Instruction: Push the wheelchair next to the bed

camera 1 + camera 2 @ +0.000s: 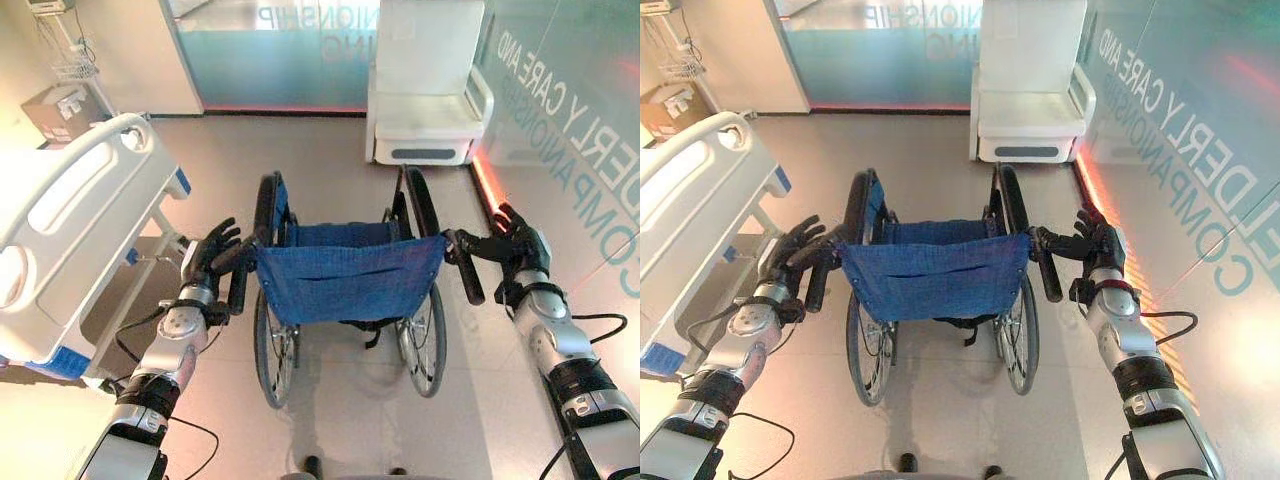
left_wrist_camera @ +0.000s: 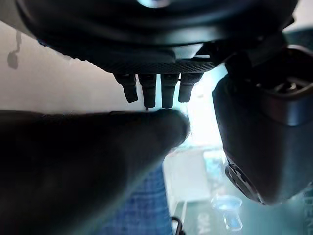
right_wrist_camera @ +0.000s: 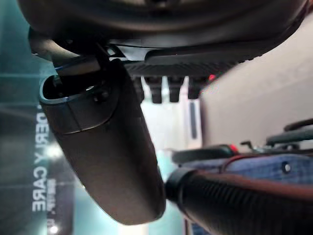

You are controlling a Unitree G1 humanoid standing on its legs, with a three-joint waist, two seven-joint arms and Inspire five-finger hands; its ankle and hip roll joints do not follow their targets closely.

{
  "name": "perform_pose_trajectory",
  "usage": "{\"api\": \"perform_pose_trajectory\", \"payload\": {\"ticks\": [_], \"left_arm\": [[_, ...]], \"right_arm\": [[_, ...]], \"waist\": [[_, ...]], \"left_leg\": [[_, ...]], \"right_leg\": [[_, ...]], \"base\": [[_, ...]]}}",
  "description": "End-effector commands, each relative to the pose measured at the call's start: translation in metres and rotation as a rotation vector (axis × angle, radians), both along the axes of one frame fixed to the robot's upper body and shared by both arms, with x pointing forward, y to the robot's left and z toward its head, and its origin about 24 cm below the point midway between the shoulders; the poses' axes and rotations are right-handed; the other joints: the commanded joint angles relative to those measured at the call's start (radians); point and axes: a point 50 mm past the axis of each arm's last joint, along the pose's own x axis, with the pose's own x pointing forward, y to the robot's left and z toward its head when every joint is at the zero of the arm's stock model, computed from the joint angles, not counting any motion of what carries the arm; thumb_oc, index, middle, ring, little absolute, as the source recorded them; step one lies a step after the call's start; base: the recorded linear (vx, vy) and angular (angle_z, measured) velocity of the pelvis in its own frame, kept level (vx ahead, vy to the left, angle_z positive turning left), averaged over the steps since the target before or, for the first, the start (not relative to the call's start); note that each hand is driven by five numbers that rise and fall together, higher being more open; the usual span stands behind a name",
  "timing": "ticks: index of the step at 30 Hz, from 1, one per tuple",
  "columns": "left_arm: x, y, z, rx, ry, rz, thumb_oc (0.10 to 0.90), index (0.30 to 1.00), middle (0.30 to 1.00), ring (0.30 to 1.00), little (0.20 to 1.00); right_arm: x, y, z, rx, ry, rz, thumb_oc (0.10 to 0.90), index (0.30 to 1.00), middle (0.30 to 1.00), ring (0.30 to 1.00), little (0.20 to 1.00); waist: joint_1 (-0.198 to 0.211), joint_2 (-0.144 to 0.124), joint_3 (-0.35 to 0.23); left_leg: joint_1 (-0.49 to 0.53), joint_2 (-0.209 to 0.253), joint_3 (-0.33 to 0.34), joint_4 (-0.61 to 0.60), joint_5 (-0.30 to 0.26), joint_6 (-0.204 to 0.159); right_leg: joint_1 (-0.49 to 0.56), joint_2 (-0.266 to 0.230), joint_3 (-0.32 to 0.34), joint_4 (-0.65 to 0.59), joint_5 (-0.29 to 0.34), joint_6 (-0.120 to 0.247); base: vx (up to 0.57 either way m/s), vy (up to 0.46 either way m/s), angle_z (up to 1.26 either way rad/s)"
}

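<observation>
The wheelchair (image 1: 345, 270) with a blue cloth back stands in the middle of the floor, facing away from me. The white hospital bed (image 1: 70, 220) is to its left, its footboard level with the chair's left wheel. My left hand (image 1: 205, 262) is at the left push handle (image 1: 238, 285), fingers straight and spread above it. In the left wrist view the handle (image 2: 73, 161) lies across the palm under the straight fingers (image 2: 146, 90). My right hand (image 1: 515, 245) is open against the right push handle (image 1: 468, 270), which lies beside the thumb (image 3: 107, 147).
A white armchair (image 1: 425, 100) stands against the far wall ahead of the wheelchair. A glass wall with lettering (image 1: 590, 150) runs along the right. A cardboard box (image 1: 60, 110) sits beyond the bed. Bare floor separates bed and wheelchair.
</observation>
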Motion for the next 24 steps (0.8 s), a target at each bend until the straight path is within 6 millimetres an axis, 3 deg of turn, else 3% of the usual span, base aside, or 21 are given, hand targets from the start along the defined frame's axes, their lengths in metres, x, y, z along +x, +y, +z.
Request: {"api": "perform_pose_trajectory", "payload": {"ticks": [1,13,19,24], "left_arm": [[0.025,0.001,0.068,0.165,-0.206,-0.099,0.8,0.9,0.9,0.9,0.9],[0.022,0.026,0.069,0.457,-0.042,-0.11,0.8,0.9,0.9,0.9,0.9],[0.016,0.03,0.074,0.313,-0.105,-0.077,0.8,0.9,0.9,0.9,0.9],[0.009,0.031,0.063,0.331,-0.075,-0.044,0.8,0.9,0.9,0.9,0.9]], "right_arm": [[0.021,0.006,0.065,-0.165,-0.182,0.115,0.8,0.9,0.9,0.9,0.9],[0.019,0.006,0.058,-0.291,-0.057,0.178,0.8,0.9,0.9,0.9,0.9],[0.014,0.01,0.064,-0.173,-0.135,0.211,0.8,0.9,0.9,0.9,0.9],[0.009,0.022,0.061,-0.081,-0.176,0.265,0.8,0.9,0.9,0.9,0.9]], "waist": [[0.003,-0.019,-0.042],[-0.002,-0.012,-0.024],[0.0,-0.013,-0.017],[0.0,-0.014,-0.017]], "left_leg": [[0.029,-0.041,0.007,0.011,-0.103,0.001],[0.004,-0.039,0.017,0.02,-0.093,0.001],[-0.003,-0.039,0.015,0.021,-0.092,0.0],[-0.006,-0.039,0.01,0.02,-0.094,0.0]], "right_leg": [[0.0,-0.013,-0.003,0.02,-0.026,0.007],[-0.029,-0.018,0.003,0.028,-0.018,0.013],[-0.037,-0.021,0.002,0.033,-0.018,0.015],[-0.039,-0.018,0.006,0.033,-0.021,0.014]], "base": [[0.0,0.0,0.0],[-0.01,0.001,0.0],[-0.01,0.001,0.0],[0.0,0.0,0.0]]}}
